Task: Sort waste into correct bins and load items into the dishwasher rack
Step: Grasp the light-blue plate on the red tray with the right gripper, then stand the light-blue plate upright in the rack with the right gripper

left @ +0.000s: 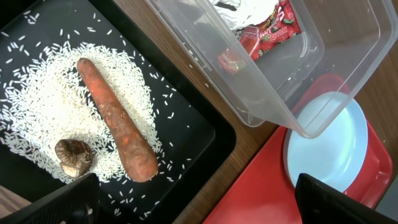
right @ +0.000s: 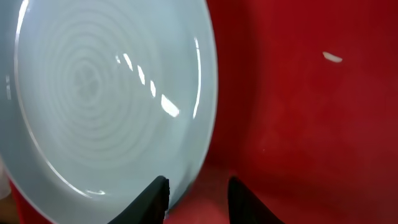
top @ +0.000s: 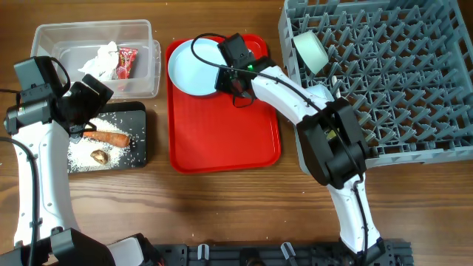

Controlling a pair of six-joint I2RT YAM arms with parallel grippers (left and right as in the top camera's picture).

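Brown wooden bench (top: 222, 214) carries everything. At its far left corner stands the clear plastic tub (top: 145, 44), and inside it lie the crumpled white tissue (top: 102, 60) and the red snack wrapper (top: 127, 62). Just beside the tub, toward the near edge, is the black tray (top: 137, 118). It holds a heap of white rice grains (top: 81, 151), the orange carrot (top: 109, 137) lying on the rice, and the small brown lump (top: 98, 156) near the carrot's thicker end.

The left gripper (left: 196, 199) hangs above the far part of the black tray, close to the tub. Its two fingers are wide apart and hold nothing. In the left wrist view the carrot and the lump lie below it, clearly apart from both fingertips.

The flat red tray (top: 222, 133) is in the middle of the bench. The pale blue plate (top: 192, 70) rests flat in the tray's far left corner. The right gripper (right: 199, 199) is low at the plate's right rim. Its fingers are apart, with the red tray showing between them, and the rim sits just beside one finger.

The grey dishwasher rack (top: 414, 74) fills the far right corner. A pale green bowl (top: 310, 50) leans among the pegs at its far left part
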